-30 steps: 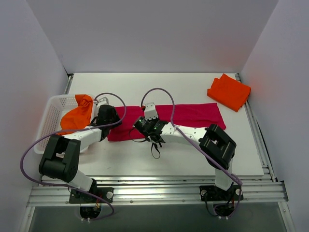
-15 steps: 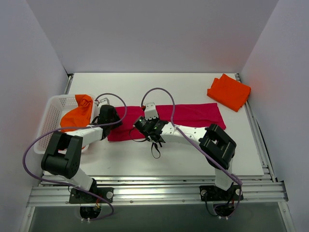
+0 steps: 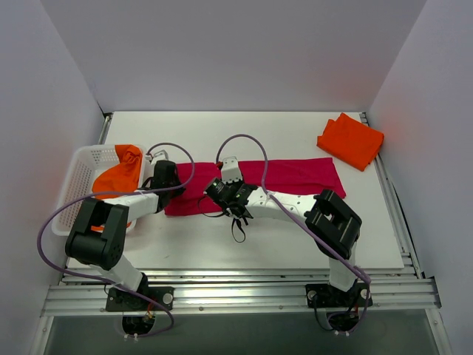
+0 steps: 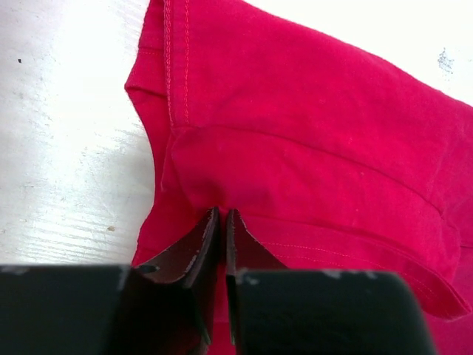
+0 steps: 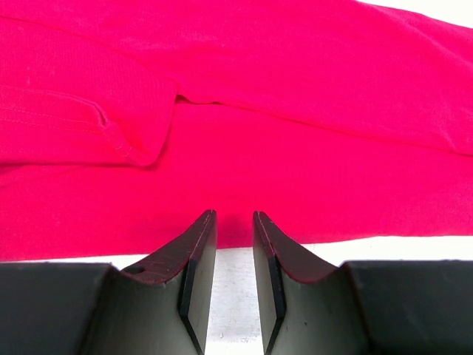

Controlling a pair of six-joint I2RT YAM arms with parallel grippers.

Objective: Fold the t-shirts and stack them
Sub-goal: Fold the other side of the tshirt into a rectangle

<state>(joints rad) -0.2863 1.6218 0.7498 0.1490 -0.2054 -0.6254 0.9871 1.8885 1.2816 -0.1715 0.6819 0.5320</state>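
Top external cam first: the crimson t-shirt [image 3: 295, 176] is laid out as a long strip across the middle of the table [image 3: 222, 133], running left to right, and both my arms are down on its left half.

My left gripper [image 4: 222, 214] is at the shirt's left end, right by a stitched hem. On the left wrist cam the two fingers are squeezed almost together with the red cloth puckering at the tips, so I'd call that a pinch on the crimson t-shirt.

My right gripper [image 5: 233, 216] sits further along, at the near edge of the same shirt. The fingers there have a narrow slot between them, with white table showing through the lower part of it. I can tell from the right wrist cam that they haven't got any cloth and are just parked over the hem.

Further out, a folded orange t-shirt [image 3: 351, 140] lies by itself in the far right corner, well apart from the red one. Over on the left, a crumpled orange t-shirt [image 3: 118, 177] is heaped in the white mesh basket [image 3: 81, 166], reaching over its far right rim, just beside my left arm.
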